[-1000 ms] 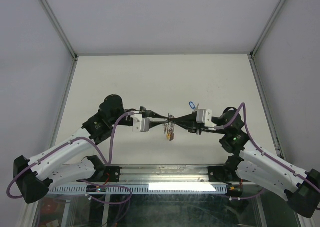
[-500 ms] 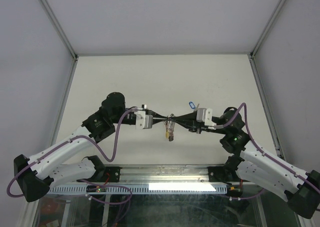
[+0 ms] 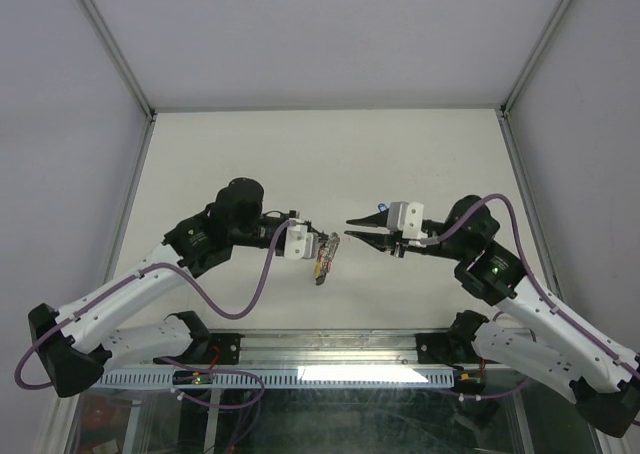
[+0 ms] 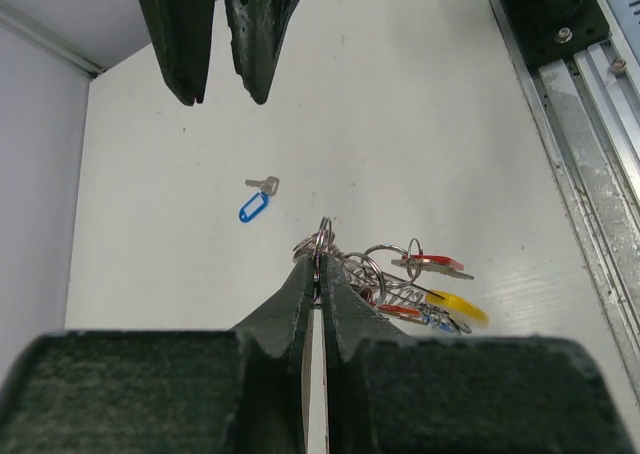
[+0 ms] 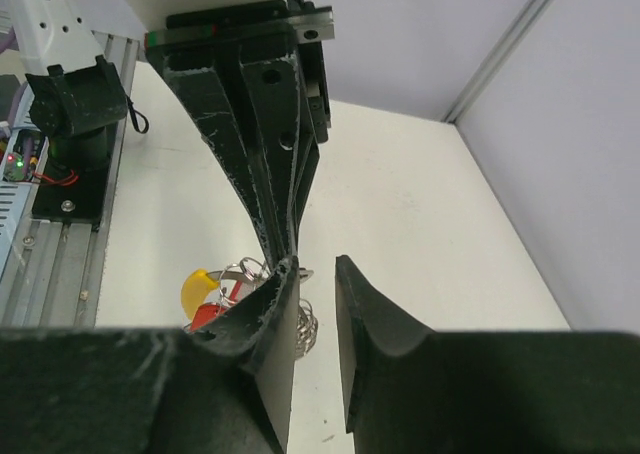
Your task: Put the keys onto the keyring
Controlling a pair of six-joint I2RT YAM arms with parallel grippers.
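- The keyring [image 4: 322, 240] and its keys show in the top view only as a small dark cluster under the left tool [image 4: 318, 266]. Single keys cannot be told apart there.
- In the left wrist view the bunch is clearer: a red-tagged key [image 4: 438, 264] and a yellow-tagged key [image 4: 455, 309] hang on it. How the loops join is hard to make out.
- A loose blue-tagged key [image 4: 255, 206] lies on the tabletop [image 3: 250, 154], apart from the bunch. From above, the right tool [image 5: 317, 264] covers most of it.
- In the right wrist view its own near finger hides most of the bunch.
- Left arm reaches to mid-table, with its tool level, pressed together and pinching the keyring above the tabletop.
- Right arm faces it from the opposite side. Its fingers are spread, hold nothing, and stand just clear of the left tool's tips.
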